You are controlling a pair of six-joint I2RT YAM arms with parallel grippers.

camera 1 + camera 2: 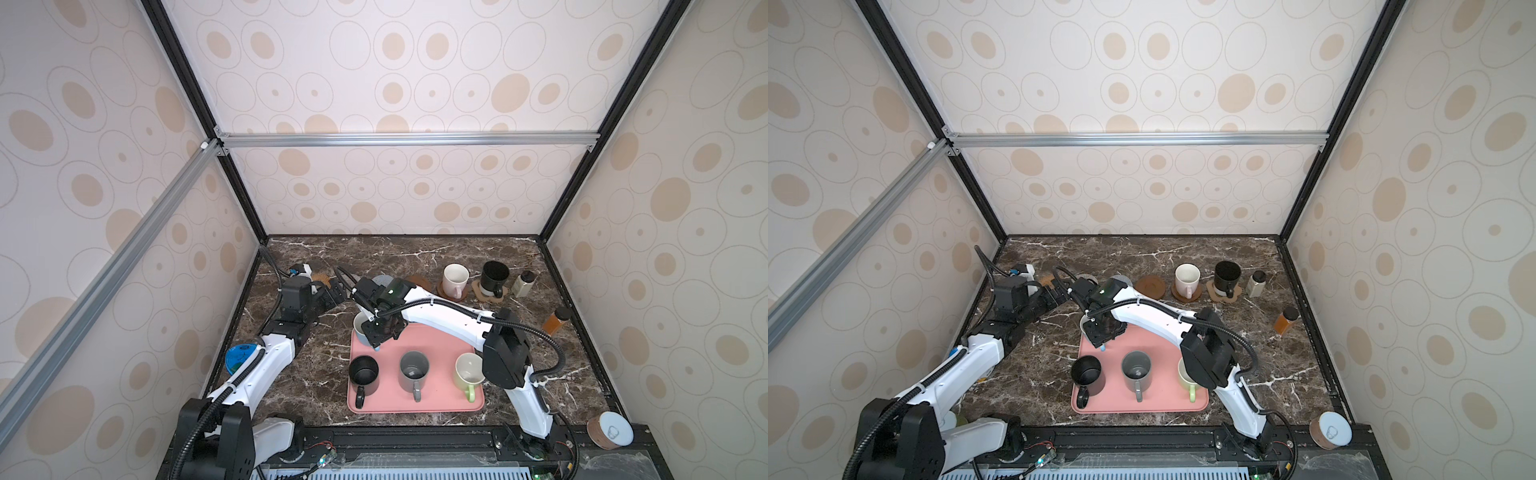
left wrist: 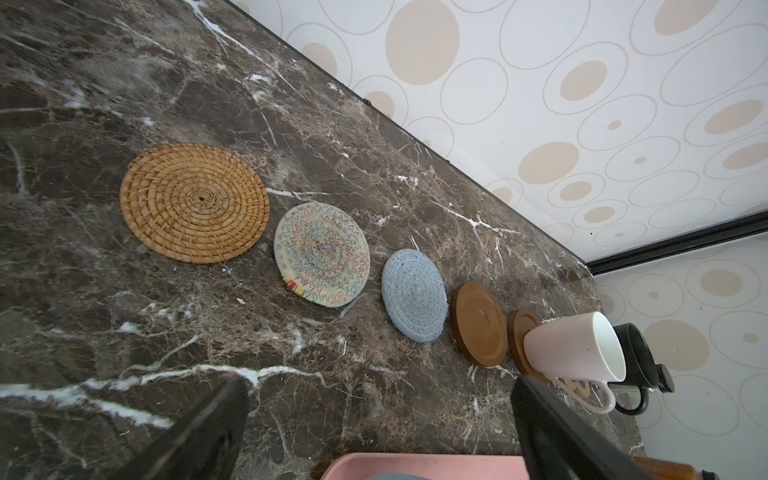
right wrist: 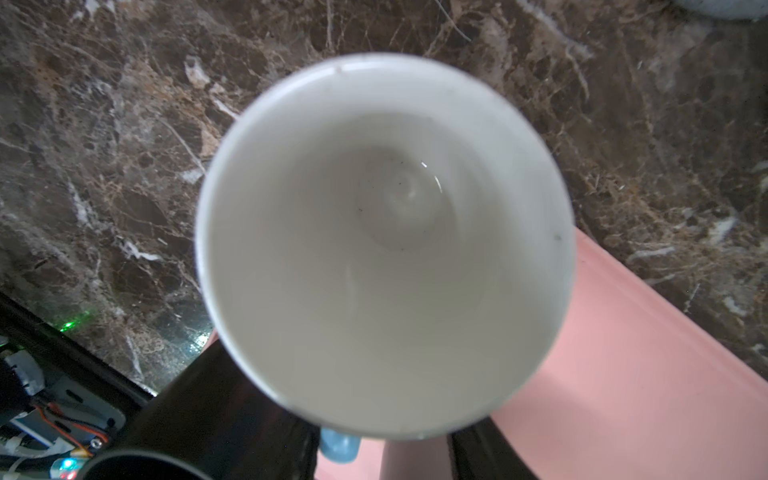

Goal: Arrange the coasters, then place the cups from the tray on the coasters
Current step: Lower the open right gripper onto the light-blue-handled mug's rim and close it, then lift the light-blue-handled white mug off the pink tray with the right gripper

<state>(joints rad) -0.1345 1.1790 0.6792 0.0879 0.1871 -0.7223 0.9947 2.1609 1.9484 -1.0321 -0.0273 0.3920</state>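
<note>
The right gripper pinches a light blue ceramic mug by its handle, at the far left corner of the large pink rectangular tray. The left gripper, claws spread wide, hovers at far left near a tan rattan round coaster.

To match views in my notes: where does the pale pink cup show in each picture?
In both top views: pale pink cup at the back, right of middle, on a wooden coaster.
Left wrist: pale pink cup near the end of the coaster row.
Right wrist: not in it.
Shared landmark: the black cup beside it.
</note>
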